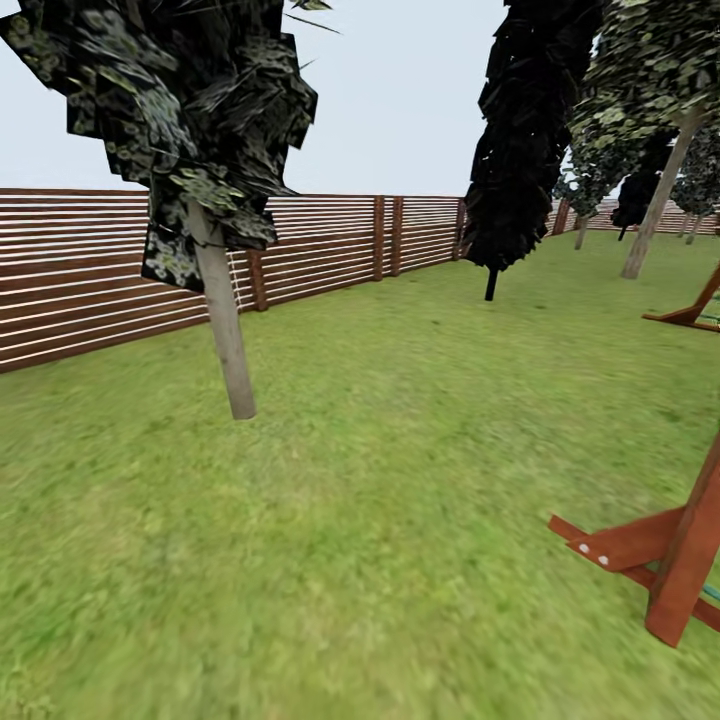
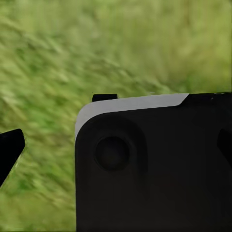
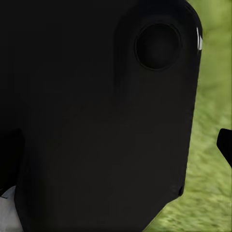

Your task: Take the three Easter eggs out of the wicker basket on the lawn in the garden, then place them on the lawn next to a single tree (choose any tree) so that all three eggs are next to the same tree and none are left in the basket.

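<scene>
1. Grass of the lawn (image 1: 380, 480) fills the near ground of the head view, blurred toward the lower edge and running back to the fence.
2. At lower right of the head view stands a red-brown wooden frame (image 1: 660, 550), its angled legs bolted together and resting on the grass; a second such frame (image 1: 692, 308) sits farther back at the right edge.
3. Left of centre rises the tree (image 1: 222, 320), a pale, straight, slightly leaning trunk topped by a dark mottled leafy canopy; its base meets the lawn well apart from the nearer frame.
4. Behind it a brown slatted wooden fence (image 1: 90, 280) spans the left half and turns a corner toward the centre.
5. Near that corner stands a dark narrow cypress (image 1: 525, 140); to its right, farther back, is another pale-trunked tree (image 1: 655, 205), with further trunks beyond it.
6. Left wrist view: a black housing with a light grey upper edge (image 2: 154, 164) covers much of the picture above blurred grass; a dark tip (image 2: 9, 150) juts in at one edge. Whether the left end effector is open or closed cannot be told.
7. Right wrist view: a black housing with a round recess (image 3: 96, 116) blocks most of the picture, a strip of grass beside it; the right end effector's state cannot be told either.
</scene>
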Available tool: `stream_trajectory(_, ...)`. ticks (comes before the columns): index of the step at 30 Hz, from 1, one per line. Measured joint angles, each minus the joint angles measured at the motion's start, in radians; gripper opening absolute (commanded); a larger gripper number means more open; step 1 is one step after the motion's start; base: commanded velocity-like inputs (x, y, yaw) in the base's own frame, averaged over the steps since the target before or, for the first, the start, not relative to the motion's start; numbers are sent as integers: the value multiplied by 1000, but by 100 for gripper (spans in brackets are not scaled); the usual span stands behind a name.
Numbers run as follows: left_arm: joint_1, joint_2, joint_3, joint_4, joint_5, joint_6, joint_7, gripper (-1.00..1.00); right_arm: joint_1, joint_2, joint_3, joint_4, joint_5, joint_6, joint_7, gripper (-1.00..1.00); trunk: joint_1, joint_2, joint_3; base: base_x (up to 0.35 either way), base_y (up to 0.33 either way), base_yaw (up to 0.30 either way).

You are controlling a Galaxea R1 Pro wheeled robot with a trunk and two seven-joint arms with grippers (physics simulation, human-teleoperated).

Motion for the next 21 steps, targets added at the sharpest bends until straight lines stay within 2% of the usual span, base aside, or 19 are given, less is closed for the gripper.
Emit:
stream_trajectory(11,0,0,0,0,0,-1,0,100,0,0,0,0,1,0,0,100,0,0,2,286,196,-219)
stream_trajectory(21,0,0,0,0,1,-1,0,100,0,0,0,0,0,0,0,100,0,0,3,286,196,-32)
